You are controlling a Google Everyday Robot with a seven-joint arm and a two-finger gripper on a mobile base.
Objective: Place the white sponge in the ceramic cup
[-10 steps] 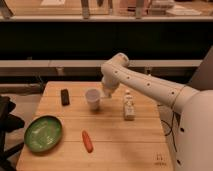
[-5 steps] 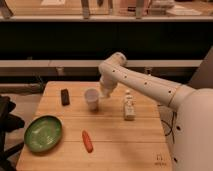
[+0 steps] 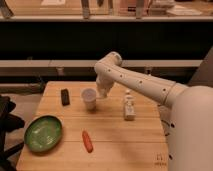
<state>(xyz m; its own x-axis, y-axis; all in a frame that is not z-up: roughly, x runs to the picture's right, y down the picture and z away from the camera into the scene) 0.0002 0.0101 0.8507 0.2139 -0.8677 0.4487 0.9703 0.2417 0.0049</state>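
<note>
Reaching in from the right over the wooden table [image 3: 145,140], with the white arm [image 3: 137,82] bent at its elbow and the gripper [image 3: 102,92] pointing down at the right rim of the ceramic cup [image 3: 90,99], gripping it. Clamped on the cup, but cannot tell whether open or closed. Cannot make out the white sponge anywhere in view; possibly hidden at the gripper, but no telling. Held upright above the table's back middle, the cup, open rim up. Lying left of the cup and apart from it, a small black block [image 3: 65,96]. Standing right of the cup, well apart, a whitish bottle [image 3: 129,108]. Resting at the front left corner, a green bowl [image 3: 43,133]; near it, toward the front middle, an orange carrot-like piece [image 3: 87,141].
</note>
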